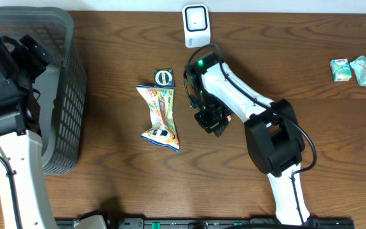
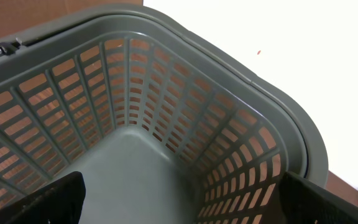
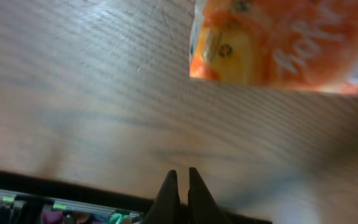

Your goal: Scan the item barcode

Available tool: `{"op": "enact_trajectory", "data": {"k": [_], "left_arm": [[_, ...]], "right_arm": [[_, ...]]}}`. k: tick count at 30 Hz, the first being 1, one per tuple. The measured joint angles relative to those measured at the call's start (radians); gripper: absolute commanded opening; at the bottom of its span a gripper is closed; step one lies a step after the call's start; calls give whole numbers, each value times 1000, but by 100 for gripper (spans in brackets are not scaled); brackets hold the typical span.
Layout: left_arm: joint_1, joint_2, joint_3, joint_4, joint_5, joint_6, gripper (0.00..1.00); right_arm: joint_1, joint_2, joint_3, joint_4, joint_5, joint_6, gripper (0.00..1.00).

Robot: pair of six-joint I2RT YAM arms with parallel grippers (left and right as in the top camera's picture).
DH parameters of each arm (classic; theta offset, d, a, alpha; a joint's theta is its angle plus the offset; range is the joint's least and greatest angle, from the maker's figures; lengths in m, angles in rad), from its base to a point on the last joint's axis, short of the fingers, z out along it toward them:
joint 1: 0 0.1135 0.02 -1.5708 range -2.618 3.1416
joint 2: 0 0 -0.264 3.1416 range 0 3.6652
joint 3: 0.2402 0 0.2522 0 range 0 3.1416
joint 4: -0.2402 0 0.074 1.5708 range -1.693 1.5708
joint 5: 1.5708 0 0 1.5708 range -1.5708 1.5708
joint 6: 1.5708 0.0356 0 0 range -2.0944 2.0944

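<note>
An orange and yellow snack bag [image 1: 159, 114] lies flat on the wooden table, left of centre; its orange end [image 3: 278, 43] fills the top right of the right wrist view. The white barcode scanner [image 1: 196, 24] stands at the table's back edge. My right gripper [image 1: 216, 126] hovers low over bare wood just right of the bag. Its fingers [image 3: 182, 177] are shut with nothing between them. My left gripper [image 2: 182, 208] is held above the grey basket [image 2: 166, 81], wide open and empty, with only its dark fingertips [image 2: 61, 199] showing in the bottom corners.
The grey slatted basket [image 1: 68, 95] takes up the table's left end, under my left arm [image 1: 5, 95]. A small square dark packet with a round white logo [image 1: 164, 77] sits just behind the snack bag. Two pale green packets [image 1: 354, 70] lie at the far right.
</note>
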Motion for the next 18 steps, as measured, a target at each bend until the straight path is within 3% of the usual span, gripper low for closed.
{"op": "enact_trajectory", "data": {"k": [8, 12, 18], "left_arm": [[0, 0, 0, 0, 0, 0, 98], [0, 0, 0, 0, 0, 0, 98], [0, 0, 0, 0, 0, 0, 98]], "right_arm": [[-24, 0, -56, 144, 0, 21, 8], [-34, 0, -86, 198, 1, 25, 1], [-35, 0, -116, 275, 3, 40, 1]]}}
